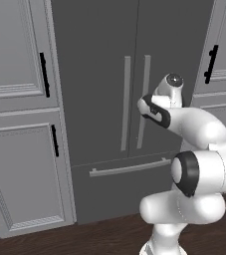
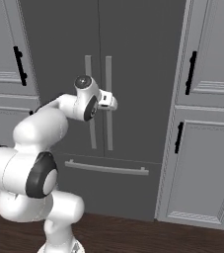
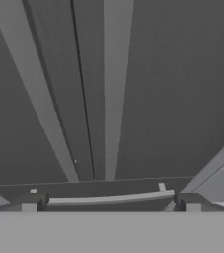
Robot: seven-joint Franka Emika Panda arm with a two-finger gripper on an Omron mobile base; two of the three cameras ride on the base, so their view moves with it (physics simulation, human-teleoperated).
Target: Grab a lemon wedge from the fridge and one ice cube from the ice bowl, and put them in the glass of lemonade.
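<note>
1. Facing the fridge (image 1: 99,74): tall, dark grey, both upper doors shut, standing between light grey panelled cabinets (image 1: 20,124).
2. Counting two long vertical grey bar handles (image 1: 126,109) side by side at the seam of the doors, plus one horizontal drawer handle (image 1: 129,168) running across the lower drawer front.
3. Counting three black cabinet handles in the left base view, two on the left of the fridge, one on the right.
4. Hovering the gripper (image 3: 111,202) in front of the door handles, fingertips (image 3: 30,201) spread as wide as possible, gripping nothing and touching nothing.
5. Looking along the claw at the two vertical handles running up the view, drawer handle lying just between the fingertips.
</note>
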